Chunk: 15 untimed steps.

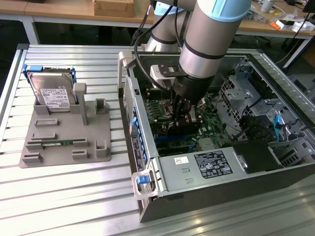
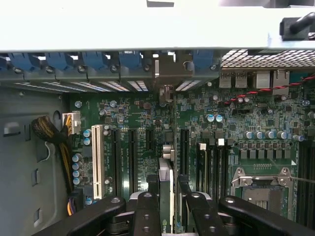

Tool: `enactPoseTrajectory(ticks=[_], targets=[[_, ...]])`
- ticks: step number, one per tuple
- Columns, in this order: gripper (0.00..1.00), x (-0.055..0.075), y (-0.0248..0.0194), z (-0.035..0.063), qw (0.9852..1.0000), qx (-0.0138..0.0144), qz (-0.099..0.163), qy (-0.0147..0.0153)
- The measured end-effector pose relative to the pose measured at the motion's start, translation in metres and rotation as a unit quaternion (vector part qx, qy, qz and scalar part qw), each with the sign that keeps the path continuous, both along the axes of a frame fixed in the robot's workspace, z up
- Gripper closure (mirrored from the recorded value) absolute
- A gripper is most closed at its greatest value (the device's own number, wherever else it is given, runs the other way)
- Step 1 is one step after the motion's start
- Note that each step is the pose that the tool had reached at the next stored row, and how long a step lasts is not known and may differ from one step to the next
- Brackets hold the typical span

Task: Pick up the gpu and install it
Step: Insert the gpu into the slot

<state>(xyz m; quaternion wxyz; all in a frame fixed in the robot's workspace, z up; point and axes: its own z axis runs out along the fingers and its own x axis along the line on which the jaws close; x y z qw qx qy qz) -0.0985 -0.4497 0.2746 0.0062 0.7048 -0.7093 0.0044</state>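
holding the gpu (image 2: 166,189) edge-on between both fingers (image 2: 147,211), jaws closed part-way onto the thin card, nothing else in the grip. in the exterior view the gripper (image 1: 181,114) hangs inside the open computer case (image 1: 206,169), low over the motherboard (image 1: 160,112), the dark card just below the fingertips at about 6 o'clock from the wrist. card standing upright over the board, roughly in line with one of the long black expansion slots (image 2: 132,157); cannot tell whether its lower edge has entered a slot yet or merely sits just above.

judged as the seating step. to do it well:
- keep the card vertical, no tilt along its length, so the edge connector meets the slot evenly.
- line the silver bracket end (image 2: 167,93) up with the opening in the rear wall (image 2: 162,69), at 12 o'clock from the card in the wrist view, between the blue clips (image 2: 130,60).
- press straight down, gently, without side load; a skewed push risks bending the card or scraping the board.
- mind the white slot (image 2: 97,160) at 9 o'clock and the memory slots (image 2: 209,162) at 3 o'clock, both near the fingers.

well apart at 9 o'clock in the exterior view, a grey parts holder (image 1: 64,142) with a hard drive (image 1: 51,93) on the slatted table (image 1: 74,196), not concerned here.
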Motion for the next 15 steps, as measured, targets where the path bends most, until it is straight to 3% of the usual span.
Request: enactPoseTrajectory(ticks=[15], targets=[[0.75, 0.0000, 0.0000, -0.0040, 1.0000, 0.0000, 0.000, 0.0000]])
